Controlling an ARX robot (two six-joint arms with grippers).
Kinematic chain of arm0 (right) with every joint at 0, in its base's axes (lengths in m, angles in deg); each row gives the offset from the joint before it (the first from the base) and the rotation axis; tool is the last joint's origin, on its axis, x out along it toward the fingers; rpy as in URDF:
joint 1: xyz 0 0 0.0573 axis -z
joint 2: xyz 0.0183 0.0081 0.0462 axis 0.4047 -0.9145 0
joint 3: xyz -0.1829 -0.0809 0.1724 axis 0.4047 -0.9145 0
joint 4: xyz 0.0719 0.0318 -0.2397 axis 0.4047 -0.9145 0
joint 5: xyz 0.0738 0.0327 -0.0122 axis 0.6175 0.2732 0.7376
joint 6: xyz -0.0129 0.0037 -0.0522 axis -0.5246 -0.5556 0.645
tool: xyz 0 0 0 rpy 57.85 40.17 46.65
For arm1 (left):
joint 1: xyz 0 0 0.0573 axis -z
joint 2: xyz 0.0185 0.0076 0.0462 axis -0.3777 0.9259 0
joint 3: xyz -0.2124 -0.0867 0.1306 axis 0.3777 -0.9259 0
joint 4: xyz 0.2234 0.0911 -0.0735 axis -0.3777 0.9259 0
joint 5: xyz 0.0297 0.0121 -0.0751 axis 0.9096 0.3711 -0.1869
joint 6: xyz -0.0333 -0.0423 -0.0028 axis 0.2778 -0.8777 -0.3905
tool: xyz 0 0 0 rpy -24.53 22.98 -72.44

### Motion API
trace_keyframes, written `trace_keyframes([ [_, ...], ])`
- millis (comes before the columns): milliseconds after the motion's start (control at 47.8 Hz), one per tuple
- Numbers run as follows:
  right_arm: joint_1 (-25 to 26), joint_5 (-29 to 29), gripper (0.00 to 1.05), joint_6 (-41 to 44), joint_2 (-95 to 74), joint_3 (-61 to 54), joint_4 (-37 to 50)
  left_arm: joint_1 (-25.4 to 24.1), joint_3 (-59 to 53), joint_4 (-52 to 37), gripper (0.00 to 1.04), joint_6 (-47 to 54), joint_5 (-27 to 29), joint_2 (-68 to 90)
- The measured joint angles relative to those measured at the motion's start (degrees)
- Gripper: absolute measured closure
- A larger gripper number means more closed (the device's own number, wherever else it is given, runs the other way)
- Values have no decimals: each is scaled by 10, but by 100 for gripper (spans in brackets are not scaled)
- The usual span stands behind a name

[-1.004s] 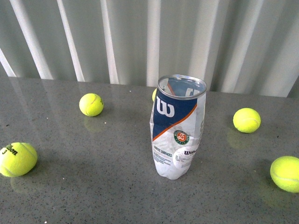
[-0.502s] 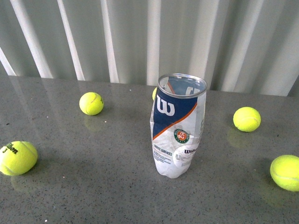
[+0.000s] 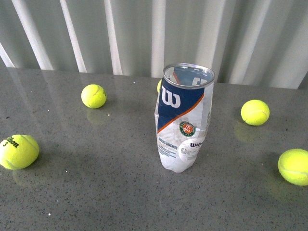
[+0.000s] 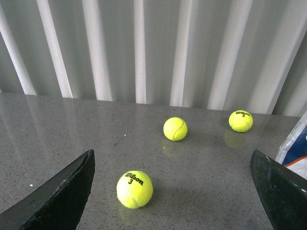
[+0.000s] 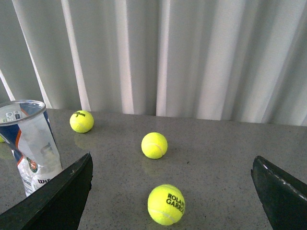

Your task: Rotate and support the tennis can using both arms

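The tennis can (image 3: 184, 120) stands upright near the table's middle, open metal rim up, its clear wall dented, with a blue, white and orange Wilson label. Neither arm shows in the front view. In the left wrist view my left gripper (image 4: 172, 160) is open, its black fingers (image 4: 62, 196) spread wide over bare table, and the can (image 4: 295, 148) peeks in beside one finger. My right gripper (image 5: 172, 163) is open too. Just outside one of its fingers (image 5: 57, 199) stands the can (image 5: 31, 143), apart from it.
Yellow tennis balls lie scattered on the grey table (image 3: 96, 192): left ones (image 3: 94, 96) (image 3: 18, 151), right ones (image 3: 255, 112) (image 3: 293, 166). One ball (image 4: 135, 189) lies between the left fingers, another (image 5: 166, 204) between the right ones. A pale ribbed wall (image 3: 154, 33) closes the back.
In the front view the balls and the table's far edge sit a little higher in the picture than before. The can stands upright in the same spot.
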Motion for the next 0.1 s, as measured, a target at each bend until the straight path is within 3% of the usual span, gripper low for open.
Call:
trace_keyframes([
  [105, 0, 0, 7, 0, 0, 0, 0, 0, 0, 0, 7, 0, 0, 0],
])
